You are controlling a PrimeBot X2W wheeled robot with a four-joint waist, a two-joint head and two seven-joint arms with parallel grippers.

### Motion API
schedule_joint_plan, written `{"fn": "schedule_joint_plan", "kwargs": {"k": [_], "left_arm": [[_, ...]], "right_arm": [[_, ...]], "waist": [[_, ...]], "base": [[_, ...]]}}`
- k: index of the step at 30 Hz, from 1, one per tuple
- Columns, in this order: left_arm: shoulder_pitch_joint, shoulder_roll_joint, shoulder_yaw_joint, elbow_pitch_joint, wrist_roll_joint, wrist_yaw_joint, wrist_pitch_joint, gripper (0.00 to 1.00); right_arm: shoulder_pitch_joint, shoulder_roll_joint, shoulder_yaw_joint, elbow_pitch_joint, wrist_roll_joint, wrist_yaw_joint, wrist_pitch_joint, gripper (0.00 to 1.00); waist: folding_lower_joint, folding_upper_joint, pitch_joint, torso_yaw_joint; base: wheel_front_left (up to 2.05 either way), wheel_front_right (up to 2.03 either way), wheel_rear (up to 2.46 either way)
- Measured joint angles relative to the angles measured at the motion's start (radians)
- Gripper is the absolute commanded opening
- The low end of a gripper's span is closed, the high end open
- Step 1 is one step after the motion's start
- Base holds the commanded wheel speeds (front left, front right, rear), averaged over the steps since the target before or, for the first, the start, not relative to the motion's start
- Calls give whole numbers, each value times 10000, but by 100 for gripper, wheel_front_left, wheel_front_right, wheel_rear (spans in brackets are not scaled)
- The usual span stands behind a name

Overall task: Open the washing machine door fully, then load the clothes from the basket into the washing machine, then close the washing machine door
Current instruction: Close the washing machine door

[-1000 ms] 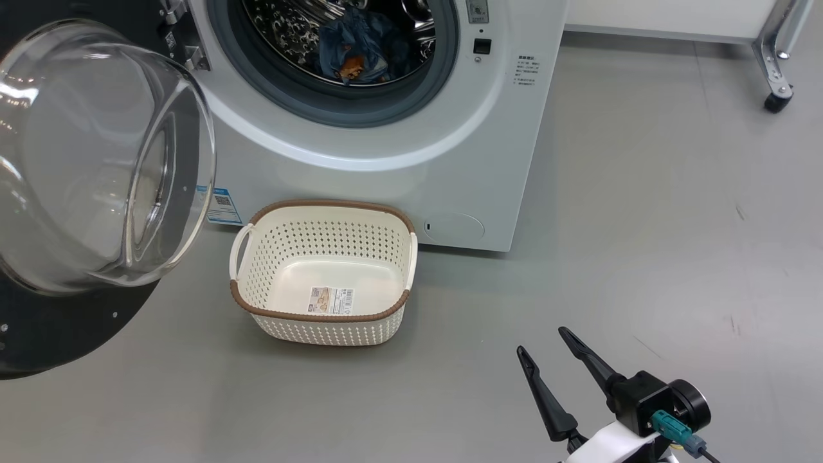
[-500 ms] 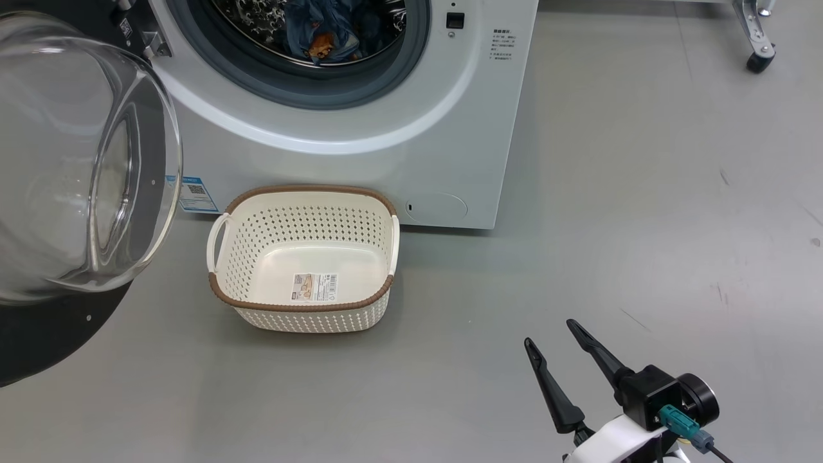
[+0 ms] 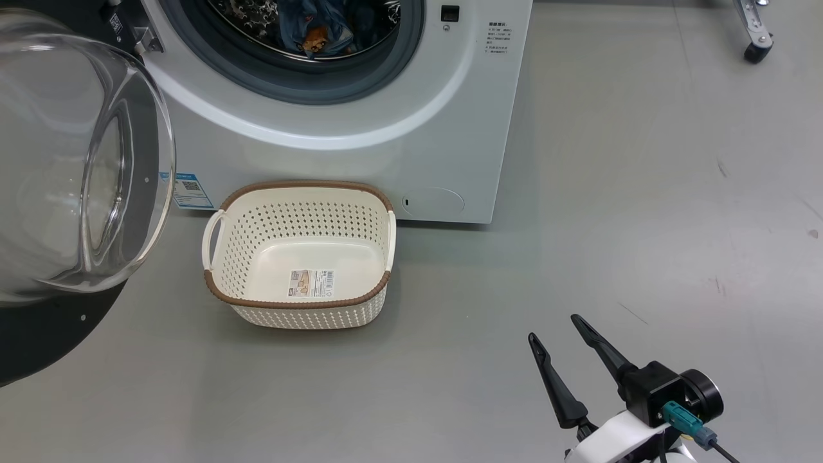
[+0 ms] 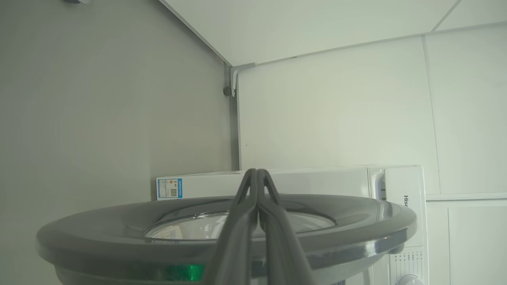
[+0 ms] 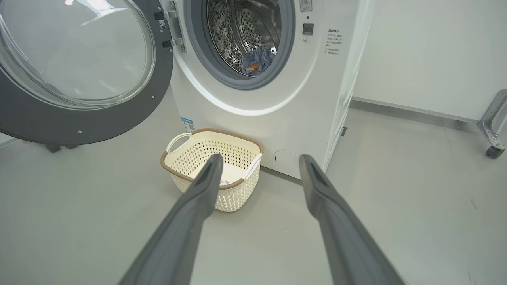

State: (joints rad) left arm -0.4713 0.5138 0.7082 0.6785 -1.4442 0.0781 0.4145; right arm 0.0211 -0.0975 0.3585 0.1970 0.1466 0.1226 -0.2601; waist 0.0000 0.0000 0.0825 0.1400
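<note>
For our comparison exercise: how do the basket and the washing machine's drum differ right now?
The basket is cream plastic and rectangular; the drum is steel and round. The clothes lie in the drum, not in the basket. Both are perforated.

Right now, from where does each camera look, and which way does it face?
Head view: from above, down at the basket and washing machine; open right gripper.
Left wrist view: over the washing machine door's rim, toward a wall; shut left gripper.
Right wrist view: low, toward the drum; its own fingers.
Head and right wrist share basket, clothes.
</note>
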Motion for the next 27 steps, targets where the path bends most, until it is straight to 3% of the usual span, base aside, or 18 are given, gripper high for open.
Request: {"fn": "schedule_joint_plan", "kwargs": {"k": [27], "left_arm": [[-213, -805, -297, 234, -1143, -1216, 1923, 0]], "right_arm": [[-133, -42, -67, 4, -6, 0, 0, 100]], "waist": [[0, 0, -218, 143]], "base": [[0, 0, 0]]}}
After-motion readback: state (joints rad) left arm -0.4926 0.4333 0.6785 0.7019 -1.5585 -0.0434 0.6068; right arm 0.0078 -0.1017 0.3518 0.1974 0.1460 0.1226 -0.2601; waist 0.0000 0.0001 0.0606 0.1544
